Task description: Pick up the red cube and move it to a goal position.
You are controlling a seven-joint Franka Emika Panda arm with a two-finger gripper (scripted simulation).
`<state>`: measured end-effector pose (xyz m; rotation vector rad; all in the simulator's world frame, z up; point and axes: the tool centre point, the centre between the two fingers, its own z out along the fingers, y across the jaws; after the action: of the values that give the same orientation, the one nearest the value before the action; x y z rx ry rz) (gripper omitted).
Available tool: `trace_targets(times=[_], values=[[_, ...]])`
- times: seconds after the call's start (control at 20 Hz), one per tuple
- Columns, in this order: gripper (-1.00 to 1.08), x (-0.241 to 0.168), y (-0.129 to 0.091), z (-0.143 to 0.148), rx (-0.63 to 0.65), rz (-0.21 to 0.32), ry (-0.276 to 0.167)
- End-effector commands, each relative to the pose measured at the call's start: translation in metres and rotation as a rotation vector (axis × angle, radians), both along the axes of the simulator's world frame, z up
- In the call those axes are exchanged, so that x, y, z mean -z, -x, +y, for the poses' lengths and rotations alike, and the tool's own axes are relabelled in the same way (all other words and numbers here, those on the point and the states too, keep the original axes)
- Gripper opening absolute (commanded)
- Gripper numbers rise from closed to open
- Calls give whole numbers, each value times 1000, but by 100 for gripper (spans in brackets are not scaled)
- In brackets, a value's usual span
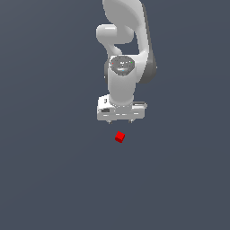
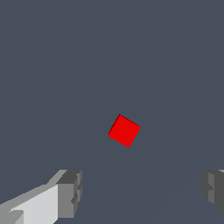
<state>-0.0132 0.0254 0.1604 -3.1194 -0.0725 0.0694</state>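
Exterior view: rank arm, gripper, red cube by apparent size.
1. Arm, largest by far.
2. Gripper, its white body wider than the cube several times over.
3. Red cube, smallest.
The order holds for this view only; the camera's distance to each is unknown.

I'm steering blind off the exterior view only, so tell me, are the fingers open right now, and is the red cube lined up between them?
Observer: Open. In the wrist view the two fingers stand wide apart with nothing between them; the gripper holds nothing.
Operator: And the red cube?
Observer: The red cube lies apart from both fingers, ahead of the gap, touching neither.
Operator: Is it square to the fingers?
Observer: No, the wrist view shows its edges turned at an angle to the finger faces, so a wrist rotation would probably help before closing.
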Motion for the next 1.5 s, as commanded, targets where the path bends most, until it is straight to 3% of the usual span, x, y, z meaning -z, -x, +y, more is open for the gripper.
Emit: trace_targets(times=[0.0, 0.55, 1.45], values=[[100, 0, 0, 0, 0, 0, 0], [100, 23, 0, 1, 84, -6, 5], [100, 124, -6, 2, 457, -35, 29]])
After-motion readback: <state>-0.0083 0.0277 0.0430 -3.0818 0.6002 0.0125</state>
